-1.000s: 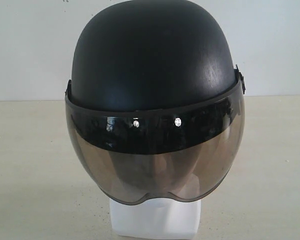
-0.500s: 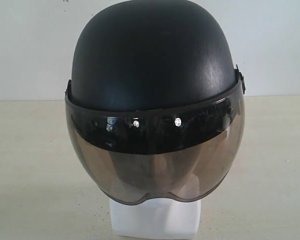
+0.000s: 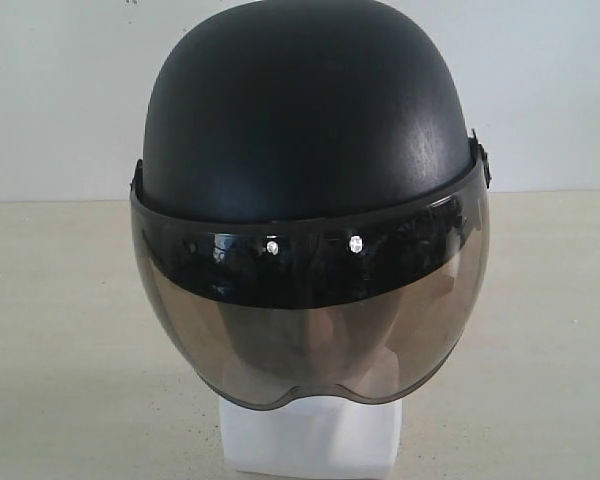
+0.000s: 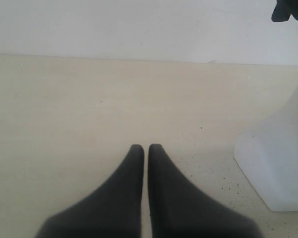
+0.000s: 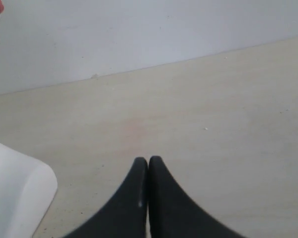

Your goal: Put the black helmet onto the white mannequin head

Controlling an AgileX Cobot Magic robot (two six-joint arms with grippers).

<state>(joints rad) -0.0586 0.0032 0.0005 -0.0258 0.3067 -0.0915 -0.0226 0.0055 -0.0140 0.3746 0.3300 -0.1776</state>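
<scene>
1. The helmet sits on the head, with its visor down in front.
2. The head stands on the surface.
3. The left jaws are clenched on nothing, near the head's base.
4. The right jaws are clenched and empty too.

The helmet sits on the mannequin head, covering it down to the neck. Its visor hangs in front of the face, and only the head's base shows beneath it. The head stands on the table, well forward of the table's far edge, where the wall rises behind. The left tool is over bare table near one side of the base, apart from it. The right tool is near the other side, also apart, pointing towards the far edge.
</scene>
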